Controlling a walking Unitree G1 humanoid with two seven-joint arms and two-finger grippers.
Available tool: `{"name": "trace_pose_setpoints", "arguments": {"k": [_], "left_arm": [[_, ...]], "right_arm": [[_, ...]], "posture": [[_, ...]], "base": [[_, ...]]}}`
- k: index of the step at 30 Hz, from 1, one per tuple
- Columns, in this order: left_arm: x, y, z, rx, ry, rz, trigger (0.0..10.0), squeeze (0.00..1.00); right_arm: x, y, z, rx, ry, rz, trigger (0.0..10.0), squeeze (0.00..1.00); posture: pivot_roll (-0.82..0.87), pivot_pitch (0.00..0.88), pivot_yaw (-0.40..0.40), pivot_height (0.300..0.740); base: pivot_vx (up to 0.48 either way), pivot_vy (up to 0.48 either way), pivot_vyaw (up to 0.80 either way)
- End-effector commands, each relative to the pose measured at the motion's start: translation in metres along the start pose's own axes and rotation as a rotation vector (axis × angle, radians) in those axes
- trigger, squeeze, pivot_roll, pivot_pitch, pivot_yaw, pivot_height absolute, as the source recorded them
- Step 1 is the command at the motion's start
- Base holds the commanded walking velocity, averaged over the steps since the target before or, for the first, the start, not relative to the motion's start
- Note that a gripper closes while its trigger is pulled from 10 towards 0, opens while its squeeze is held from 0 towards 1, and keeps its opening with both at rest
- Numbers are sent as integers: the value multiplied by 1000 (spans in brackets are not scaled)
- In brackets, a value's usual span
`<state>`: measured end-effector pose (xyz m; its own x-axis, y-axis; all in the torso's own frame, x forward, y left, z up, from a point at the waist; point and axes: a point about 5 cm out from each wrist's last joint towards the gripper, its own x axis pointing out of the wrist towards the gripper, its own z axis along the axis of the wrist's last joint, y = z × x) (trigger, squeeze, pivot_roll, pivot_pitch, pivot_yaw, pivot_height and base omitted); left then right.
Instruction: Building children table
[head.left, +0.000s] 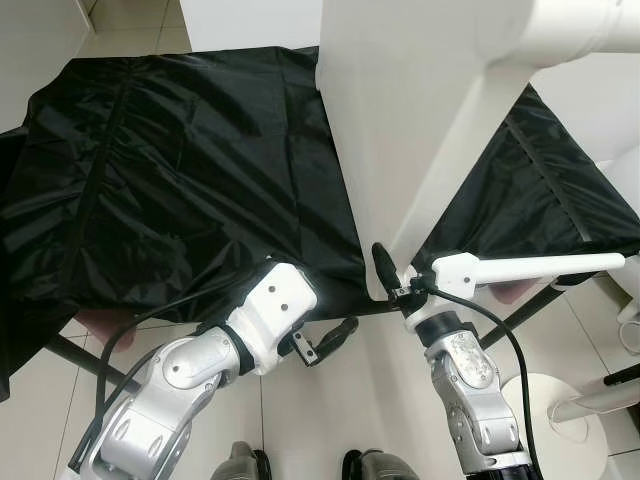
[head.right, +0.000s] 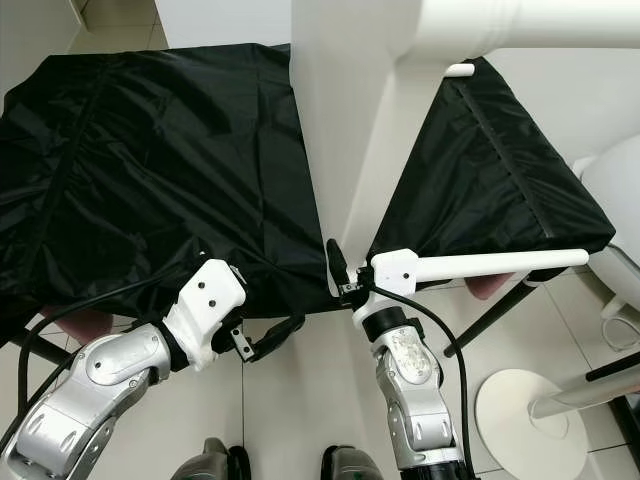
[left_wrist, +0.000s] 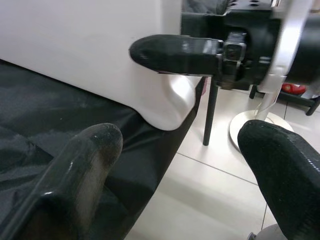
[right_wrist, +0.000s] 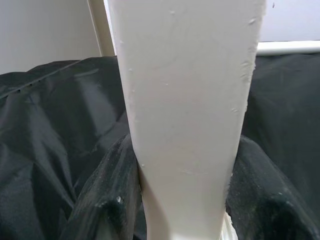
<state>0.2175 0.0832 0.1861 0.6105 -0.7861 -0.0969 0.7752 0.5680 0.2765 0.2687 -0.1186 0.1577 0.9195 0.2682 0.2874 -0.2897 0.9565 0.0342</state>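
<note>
Right gripper (head.left: 388, 283) is clamped on the near lower corner of the white tabletop (head.left: 400, 130) — in the right wrist view a black finger (right_wrist: 107, 195) presses against each face of the panel. The tabletop stands tilted on edge, its lower corner at the near edge of the black-covered bench (head.left: 180, 170), its upper part rising toward the camera. A white leg (head.left: 560, 30) sticks out from it at top right; a second, thinner white leg (head.left: 540, 266) runs off to the right from beside the gripper.

Left gripper (head.left: 335, 338) hovers low, just in front of the bench edge and left of the held corner — fingers apart, holding nothing. Its wrist view looks past both open fingers (left_wrist: 85, 165) at the tabletop corner and the right gripper beyond.

White round stand base (head.left: 555, 420) on the tiled floor (head.left: 330, 420), lower right.
</note>
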Motion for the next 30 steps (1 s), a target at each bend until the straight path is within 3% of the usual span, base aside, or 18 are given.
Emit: {"name": "trace_pose_setpoints", "arguments": {"k": [1, 14, 17, 28, 29, 30], "left_arm": [[-2, -1, 0, -2, -1, 11, 10000, 0], [-2, 0, 1, -3, 1, 20, 10000, 0], [-2, 0, 1, -3, -3, 28, 10000, 0], [-1, 1, 2, -11, -4, 42, 10000, 0], [-1, 0, 2, -11, -5, 45, 10000, 0], [-1, 0, 2, -14, -4, 48, 10000, 0]], "right_arm": [[11, 6, 15, 40, -76, 0, 0, 0], [42, 9, 28, 68, -150, -6, 0, 0], [60, 13, 35, 68, -179, 4, 0, 0], [89, 23, 30, 44, -151, 12, 0, 0], [90, 25, 24, 37, -135, 19, 1725, 0], [90, 27, 18, 35, -112, 19, 1843, 0]], "posture": [[-51, 132, -6, 740], [-40, 131, -4, 740], [-41, 130, -3, 740], [-30, 132, -3, 740], [-28, 133, -4, 740], [-28, 133, -4, 740]], "base": [[0, 0, 0], [0, 0, 0], [0, 0, 0], [0, 0, 0], [0, 0, 0], [0, 0, 0]]}}
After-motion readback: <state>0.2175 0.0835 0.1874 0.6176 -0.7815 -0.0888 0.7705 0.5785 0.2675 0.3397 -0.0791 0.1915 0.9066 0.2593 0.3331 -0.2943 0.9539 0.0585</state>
